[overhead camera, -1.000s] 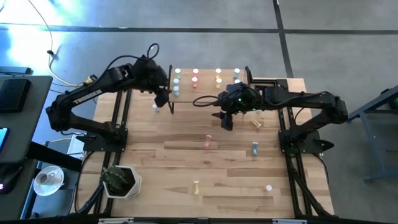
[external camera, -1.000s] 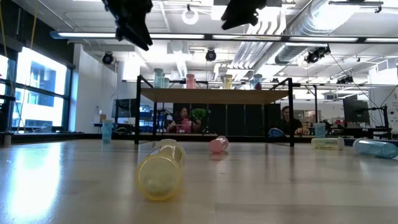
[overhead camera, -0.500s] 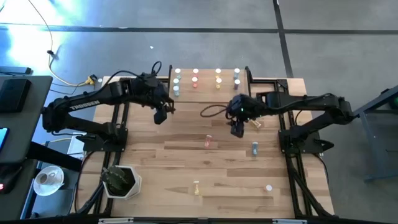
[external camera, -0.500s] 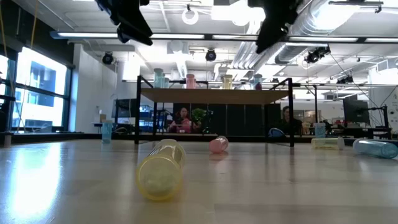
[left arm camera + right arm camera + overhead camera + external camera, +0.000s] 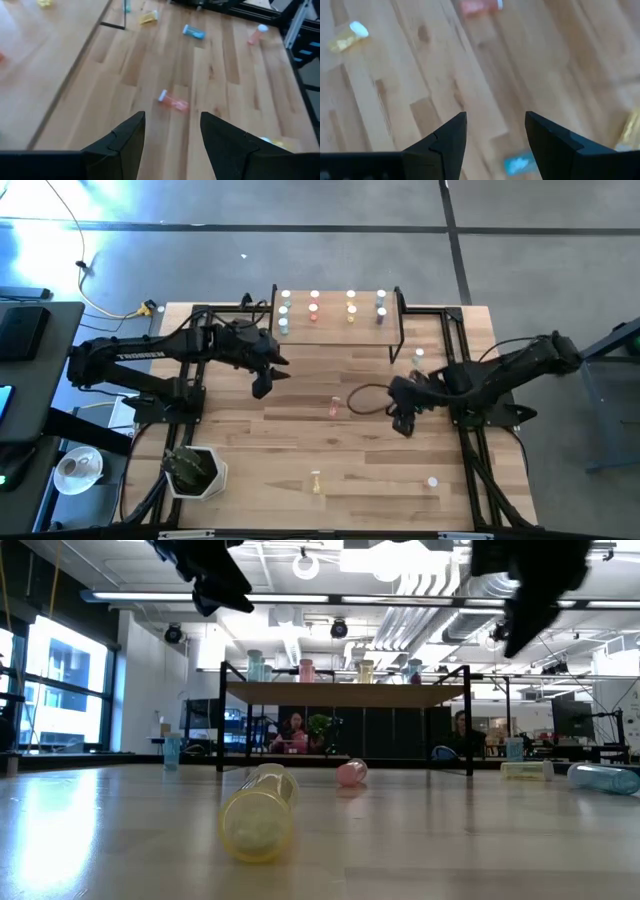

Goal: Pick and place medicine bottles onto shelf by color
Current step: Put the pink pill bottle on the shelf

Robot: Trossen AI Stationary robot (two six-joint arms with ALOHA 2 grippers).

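Both arms have swung away from the shelf [image 5: 335, 305] toward the loose bottles since a second ago, mine on the left moving a little, the right much farther. Left to right: my left gripper [image 5: 262, 383], fingers apart and empty, hangs in front of the shelf's left end, lined up, I judge, for the pink bottle [image 5: 334, 407] lying on its side before the shelf's middle. My right gripper [image 5: 403, 423], fingers apart and carrying nothing, sits out front of the shelf's right end, over where a blue bottle [image 5: 519, 163] shows between its fingers. Sorted bottles stand in colour columns on the shelf; two more bottles are well in front, near the table's [image 5: 250, 460] front edge.
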